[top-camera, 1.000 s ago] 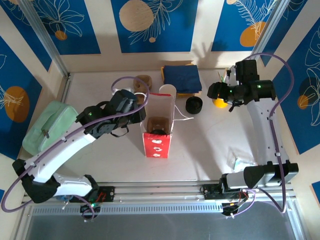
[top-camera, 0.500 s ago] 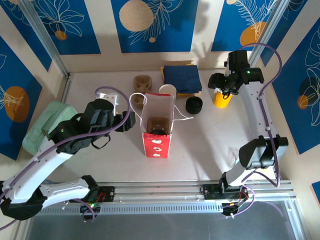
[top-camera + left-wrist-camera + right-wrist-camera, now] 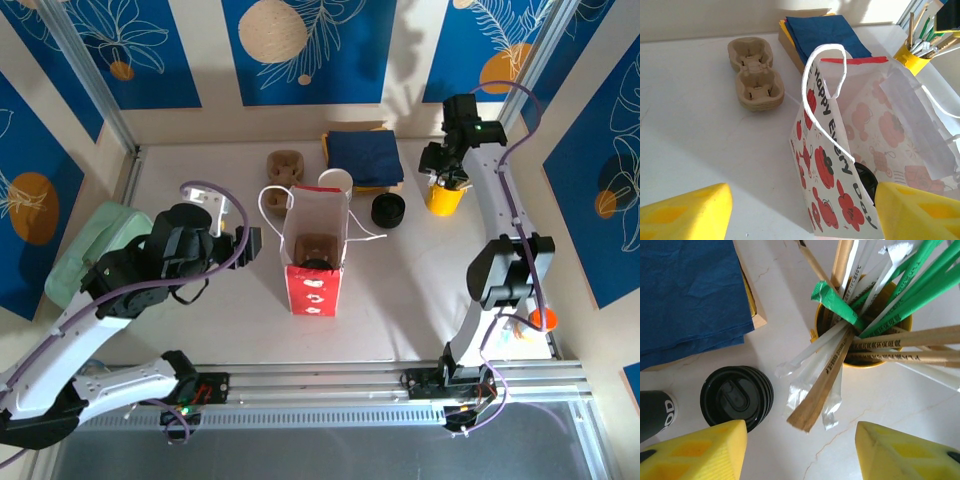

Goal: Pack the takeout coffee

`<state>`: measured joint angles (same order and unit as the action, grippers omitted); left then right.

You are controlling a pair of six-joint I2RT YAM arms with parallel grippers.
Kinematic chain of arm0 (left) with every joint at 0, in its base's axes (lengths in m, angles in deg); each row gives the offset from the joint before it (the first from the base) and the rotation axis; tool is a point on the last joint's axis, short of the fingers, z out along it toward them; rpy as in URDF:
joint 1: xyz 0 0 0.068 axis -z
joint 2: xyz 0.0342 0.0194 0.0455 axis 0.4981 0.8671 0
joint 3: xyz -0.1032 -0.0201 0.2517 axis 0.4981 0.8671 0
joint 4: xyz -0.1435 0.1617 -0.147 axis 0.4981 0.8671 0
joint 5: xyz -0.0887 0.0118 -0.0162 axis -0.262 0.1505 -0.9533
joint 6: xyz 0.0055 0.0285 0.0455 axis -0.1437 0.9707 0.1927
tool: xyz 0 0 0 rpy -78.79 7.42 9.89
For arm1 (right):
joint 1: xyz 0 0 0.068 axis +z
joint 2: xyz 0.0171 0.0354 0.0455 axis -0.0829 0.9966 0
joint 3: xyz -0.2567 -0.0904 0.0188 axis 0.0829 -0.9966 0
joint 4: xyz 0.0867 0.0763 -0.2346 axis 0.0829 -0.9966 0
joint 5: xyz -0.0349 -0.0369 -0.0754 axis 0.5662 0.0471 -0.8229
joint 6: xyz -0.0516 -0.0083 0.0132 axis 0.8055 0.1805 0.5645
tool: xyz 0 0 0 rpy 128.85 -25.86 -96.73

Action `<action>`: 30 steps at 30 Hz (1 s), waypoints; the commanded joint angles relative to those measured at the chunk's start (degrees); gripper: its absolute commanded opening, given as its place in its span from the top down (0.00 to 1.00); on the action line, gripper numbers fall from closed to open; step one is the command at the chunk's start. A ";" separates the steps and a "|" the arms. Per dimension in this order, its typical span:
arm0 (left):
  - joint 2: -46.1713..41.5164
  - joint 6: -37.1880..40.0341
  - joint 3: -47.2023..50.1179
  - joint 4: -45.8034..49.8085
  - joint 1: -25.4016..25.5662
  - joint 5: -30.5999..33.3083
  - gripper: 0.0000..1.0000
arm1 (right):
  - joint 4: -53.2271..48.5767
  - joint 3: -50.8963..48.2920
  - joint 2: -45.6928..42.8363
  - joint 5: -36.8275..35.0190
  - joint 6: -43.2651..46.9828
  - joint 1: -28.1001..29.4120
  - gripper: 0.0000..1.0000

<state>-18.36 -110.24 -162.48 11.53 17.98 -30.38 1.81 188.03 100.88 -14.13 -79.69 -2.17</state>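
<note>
From above, your left gripper [image 3: 248, 243] sits just left of the bag [image 3: 313, 290], which stands open at frame centre. A dark round shape low inside it, by the brown carrier [image 3: 318, 243], is the coffee [image 3: 317, 264]. Your right gripper [image 3: 447, 170] hangs over the yellow cup [image 3: 443, 198] at upper right, with the lid stack [image 3: 388, 210] between cup and bag. In the left wrist view the yellow fingers [image 3: 685, 212] stand wide apart at the bottom corners, gripping nothing, and the coffee's black lid shows inside the bag at lower right. In the right wrist view the fingers are spread and empty above the straws [image 3: 836, 301], with the lids at lower left
</note>
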 commanded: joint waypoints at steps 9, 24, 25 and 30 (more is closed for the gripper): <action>-1.90 -0.70 4.29 -4.64 -0.66 -3.17 0.24 | -1.96 1.78 2.67 -1.63 -2.28 -0.04 0.51; -0.28 -1.83 4.55 -5.85 -0.65 -4.75 0.24 | -2.84 2.82 4.63 -2.91 -3.06 -0.86 0.65; -0.23 -1.65 4.38 -5.74 -0.66 -4.62 0.24 | -2.94 2.99 4.63 -2.84 -3.07 -0.96 0.65; -0.15 -1.20 3.85 -5.78 -0.65 -4.55 0.23 | -3.17 3.50 4.63 -3.11 -2.56 -1.07 0.68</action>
<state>-18.49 -112.25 -157.67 6.37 17.92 -34.90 -0.07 189.65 105.27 -16.34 -82.29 -2.78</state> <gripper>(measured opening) 0.768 0.326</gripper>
